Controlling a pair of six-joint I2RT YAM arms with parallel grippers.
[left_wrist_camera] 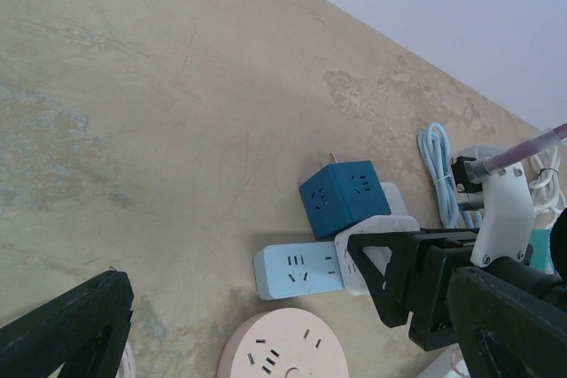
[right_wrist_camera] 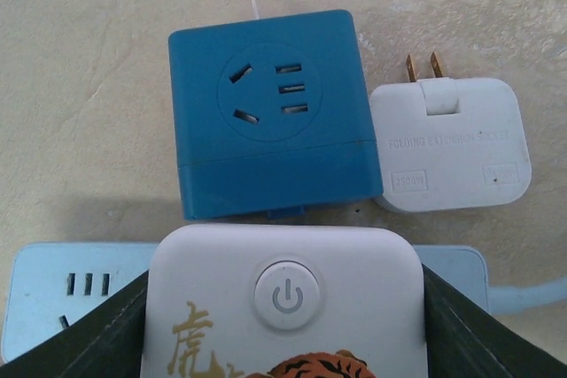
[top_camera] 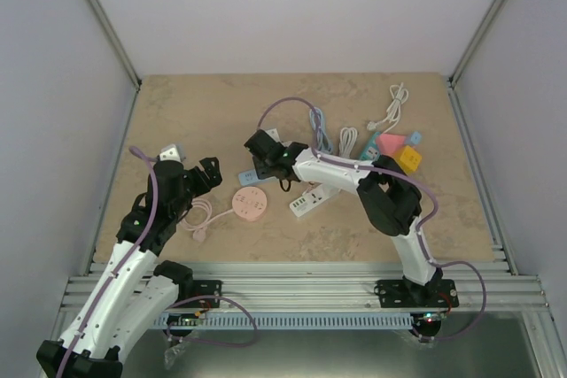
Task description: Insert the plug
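Right end effector (right_wrist_camera: 283,338): is gripping the white plug (right_wrist_camera: 283,294) between its dark fingers (right_wrist_camera: 84,338), one on each side, with the jaws half spread around the body.
White plug: is facing up with its power button and a tiger print showing, and is sitting over the middle of the light blue power strip (right_wrist_camera: 66,294). I cannot tell whether its pins are in a socket.
Light blue power strip: is lying flat on the desk (left_wrist_camera: 133,86), with slots showing to the left of the plug and its cable running off to the right.
Blue cube socket (right_wrist_camera: 266,121): is resting just beyond the strip, its top outlet holding nothing.
White folding adapter (right_wrist_camera: 452,148): is lying just beside the cube, prongs pointing away.
Pink round socket (left_wrist_camera: 279,351): is lying near the strip, its slots facing up.
Left end effector (top_camera: 205,174): is hanging wide open at the left, gripping nothing, apart from the sockets.
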